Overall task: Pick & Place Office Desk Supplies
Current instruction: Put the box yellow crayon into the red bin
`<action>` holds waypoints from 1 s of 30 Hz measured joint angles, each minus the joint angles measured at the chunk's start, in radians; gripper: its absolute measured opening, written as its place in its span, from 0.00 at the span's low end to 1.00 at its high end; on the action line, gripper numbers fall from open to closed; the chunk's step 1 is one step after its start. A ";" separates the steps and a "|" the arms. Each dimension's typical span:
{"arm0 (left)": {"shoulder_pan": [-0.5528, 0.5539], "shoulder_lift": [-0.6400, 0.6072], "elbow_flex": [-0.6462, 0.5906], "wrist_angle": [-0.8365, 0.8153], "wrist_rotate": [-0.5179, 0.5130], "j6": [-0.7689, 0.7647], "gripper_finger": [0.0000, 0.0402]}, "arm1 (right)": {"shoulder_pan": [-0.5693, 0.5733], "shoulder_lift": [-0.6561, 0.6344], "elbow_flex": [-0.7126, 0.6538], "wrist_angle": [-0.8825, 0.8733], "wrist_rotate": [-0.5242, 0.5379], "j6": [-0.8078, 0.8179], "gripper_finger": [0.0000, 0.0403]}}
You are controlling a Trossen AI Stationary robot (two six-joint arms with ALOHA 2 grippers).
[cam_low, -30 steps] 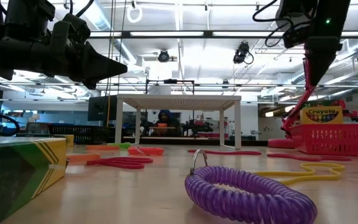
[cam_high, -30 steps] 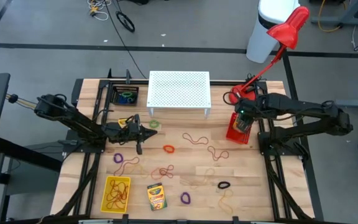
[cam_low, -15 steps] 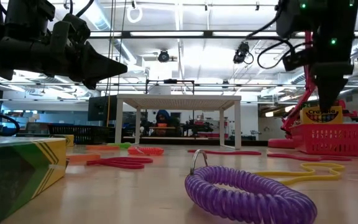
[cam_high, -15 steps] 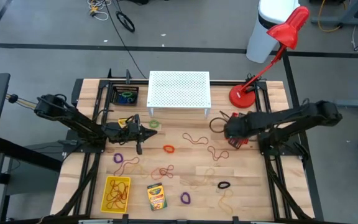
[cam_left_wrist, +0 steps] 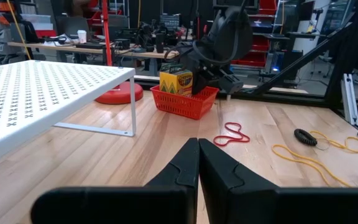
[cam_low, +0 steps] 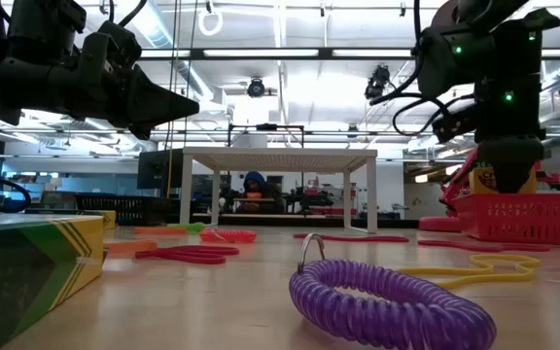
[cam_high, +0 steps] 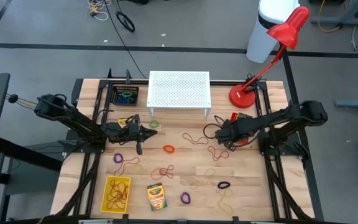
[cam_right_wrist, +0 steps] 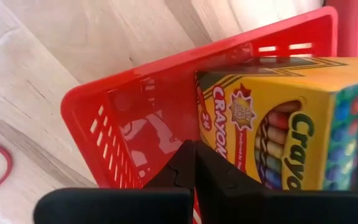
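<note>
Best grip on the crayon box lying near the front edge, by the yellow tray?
The crayon box lies flat on the table, long axis running roughly front to back, slightly angled. Probably come straight down and pinch across its two long sides at mid-length. The narrow width suits the jaws; the yellow tray sits close on one side, so keep the fingers tight to the box.

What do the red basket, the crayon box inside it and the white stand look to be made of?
Red basket: likely moulded plastic, glossy, with slotted walls catching highlights. Crayon box: printed cardboard, going by the sharp folded edges and the printed crayon artwork. White stand: probably painted sheet metal, matte white, with a regular perforated top on thin legs; coated plastic cannot be ruled out.
</note>
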 joint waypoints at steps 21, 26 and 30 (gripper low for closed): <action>0.000 0.000 0.000 0.000 0.000 0.000 0.03 | -0.015 0.056 -0.045 0.009 0.000 0.031 0.01; 0.000 0.000 0.000 0.000 0.000 0.000 0.03 | -0.021 0.056 -0.106 0.004 0.024 0.084 0.01; 0.000 0.000 0.000 0.000 0.000 0.000 0.03 | -0.019 0.056 -0.122 0.004 0.034 0.103 0.01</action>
